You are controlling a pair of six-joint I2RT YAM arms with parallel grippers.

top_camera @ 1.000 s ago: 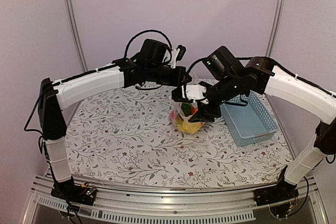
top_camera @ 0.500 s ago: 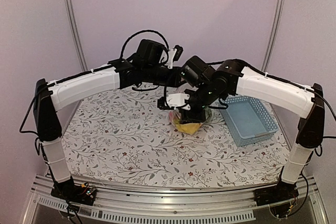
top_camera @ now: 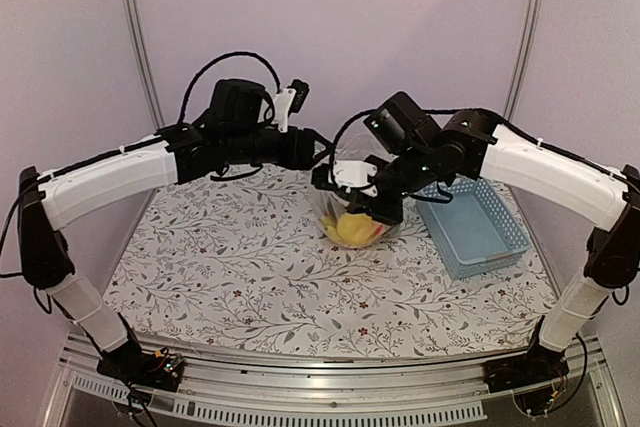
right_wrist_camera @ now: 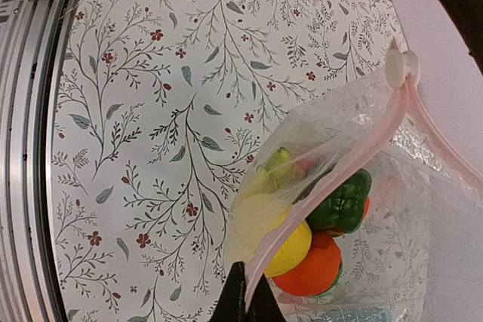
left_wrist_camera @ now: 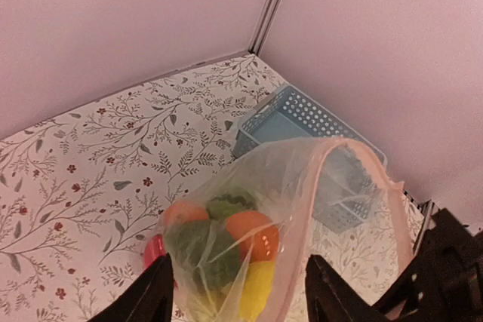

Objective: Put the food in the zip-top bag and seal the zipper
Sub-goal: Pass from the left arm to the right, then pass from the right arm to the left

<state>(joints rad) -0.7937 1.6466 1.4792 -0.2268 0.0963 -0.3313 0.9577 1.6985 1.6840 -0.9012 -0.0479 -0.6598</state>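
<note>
Floral counter (top_camera: 230, 277) below, the zip-top bag (top_camera: 352, 217) of food (top_camera: 350, 230), limp and slippery I judge, sits near centre, my right hand (right_wrist_camera: 243, 303) clenched on its zipper (right_wrist_camera: 355, 152) at 12 o'clock, left hand (left_wrist_camera: 241, 292) released; best held by that strip.

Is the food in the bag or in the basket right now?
In the bag: orange, green and yellow food shows through the clear zip-top bag, and the visible floor of the basket holds none.

Pale lilac walls (top_camera: 400, 27) enclose a floral-patterned table (top_camera: 220, 277).
</note>
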